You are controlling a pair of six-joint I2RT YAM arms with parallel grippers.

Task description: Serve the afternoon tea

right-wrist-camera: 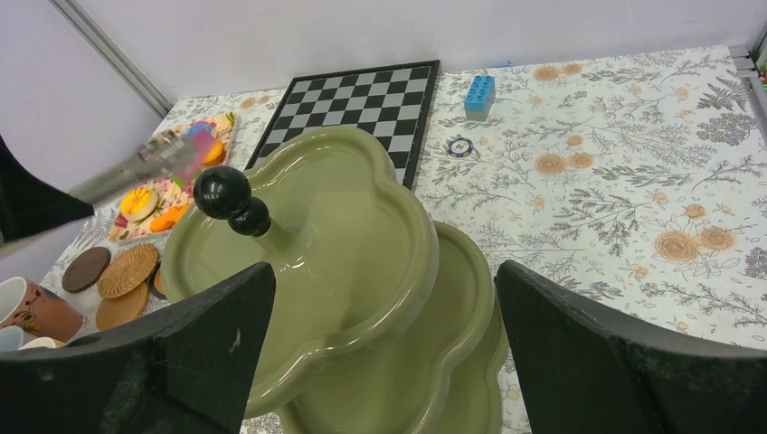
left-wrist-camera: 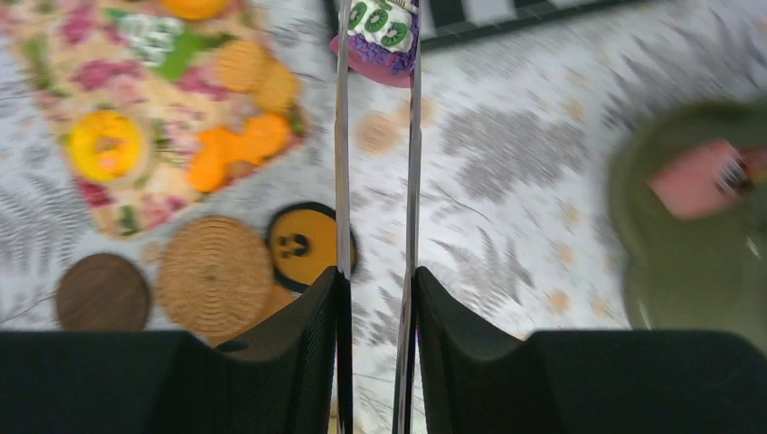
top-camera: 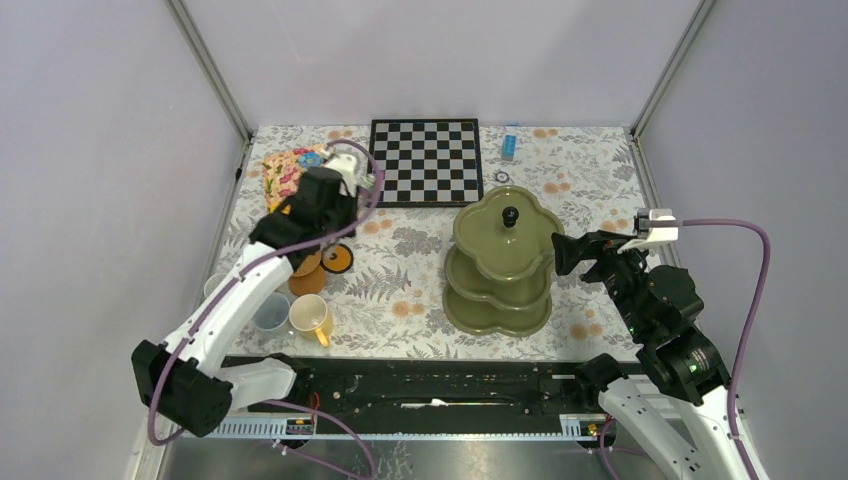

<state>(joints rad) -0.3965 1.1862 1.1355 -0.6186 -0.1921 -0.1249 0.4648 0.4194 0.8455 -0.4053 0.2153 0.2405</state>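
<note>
- The left gripper has its long thin fingers pinching a small kiwi-topped sweet with a pink-purple base. It is held over the tablecloth, near the front edge of the chessboard.
- Just to the left lies the floral tray, with a yellow ring-shaped sweet and orange biscuits on it.
- Nearer than the tray sit four round coasters: a dark brown one, a woven one, a plain orange-brown one and an orange one with a black rim.
- A cream-yellow mug and a pale blue mug stand by the left arm, towards the near edge of the table.
- The olive-green three-tier stand stands right of centre, its black knob on top. I see nothing on the tiers from above.
- The right gripper hangs just beside the stand's right edge, its jaws spread wide and holding nothing.
- A blue brick lies right of the chessboard.
</note>
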